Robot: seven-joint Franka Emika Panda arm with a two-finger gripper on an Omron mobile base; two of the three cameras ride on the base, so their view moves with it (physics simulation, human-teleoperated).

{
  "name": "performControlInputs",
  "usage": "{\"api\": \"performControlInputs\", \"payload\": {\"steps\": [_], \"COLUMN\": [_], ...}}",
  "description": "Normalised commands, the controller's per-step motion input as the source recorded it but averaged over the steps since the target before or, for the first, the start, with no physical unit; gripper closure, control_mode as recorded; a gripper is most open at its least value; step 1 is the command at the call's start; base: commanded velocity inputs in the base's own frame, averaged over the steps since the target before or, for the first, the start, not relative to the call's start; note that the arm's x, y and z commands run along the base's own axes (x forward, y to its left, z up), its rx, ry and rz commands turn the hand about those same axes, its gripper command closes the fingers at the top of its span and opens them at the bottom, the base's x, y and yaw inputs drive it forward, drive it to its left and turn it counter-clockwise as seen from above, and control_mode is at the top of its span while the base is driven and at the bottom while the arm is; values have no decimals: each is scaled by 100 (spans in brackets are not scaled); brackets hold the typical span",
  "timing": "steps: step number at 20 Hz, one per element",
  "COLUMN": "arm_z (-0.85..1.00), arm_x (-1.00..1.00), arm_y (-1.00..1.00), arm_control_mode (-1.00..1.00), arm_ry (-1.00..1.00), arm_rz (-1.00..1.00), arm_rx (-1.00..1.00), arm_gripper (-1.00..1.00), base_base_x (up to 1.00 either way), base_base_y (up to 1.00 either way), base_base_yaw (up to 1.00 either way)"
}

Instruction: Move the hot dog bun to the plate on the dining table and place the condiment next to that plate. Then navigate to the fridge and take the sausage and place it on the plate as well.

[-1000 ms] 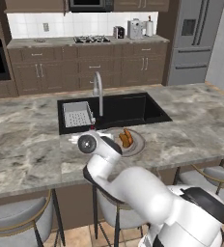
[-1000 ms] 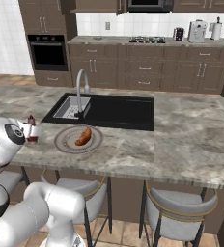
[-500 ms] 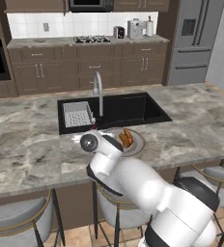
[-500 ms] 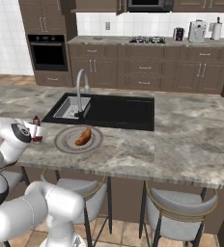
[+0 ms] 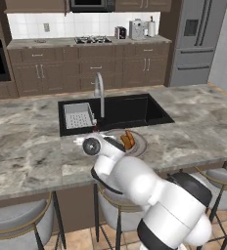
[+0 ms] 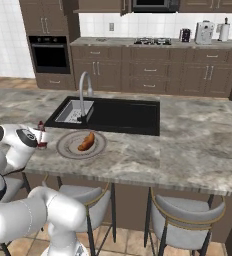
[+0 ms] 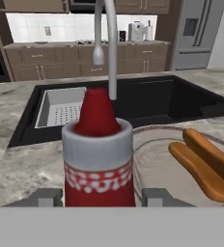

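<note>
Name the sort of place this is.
A home kitchen, rendered: a marble-topped island with a black sink and chrome tap, a gas hob on the wall counter, and a steel fridge.

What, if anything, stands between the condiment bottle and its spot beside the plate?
Nothing visible. The condiment bottle sits between the gripper fingertips, already right beside the plate holding the hot dog bun, on the dining table.
</note>
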Motion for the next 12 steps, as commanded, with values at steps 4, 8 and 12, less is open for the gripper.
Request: {"api": "performControlInputs", "payload": {"steps": [4, 8, 12], "arm_z": [-14, -10, -8], "arm_x": [11, 8, 2], "arm_y": [0, 0, 1], "arm_control_mode": [-100, -100, -100], "arm_ry": [-5, -7, -9], "arm_rz": [0, 0, 0], "arm_rx": [0, 0, 0], "arm_gripper": [100, 100, 100], "base_base_x": [0, 0, 0], "base_base_y": [0, 0, 0], "base_base_yaw": [0, 0, 0]}}
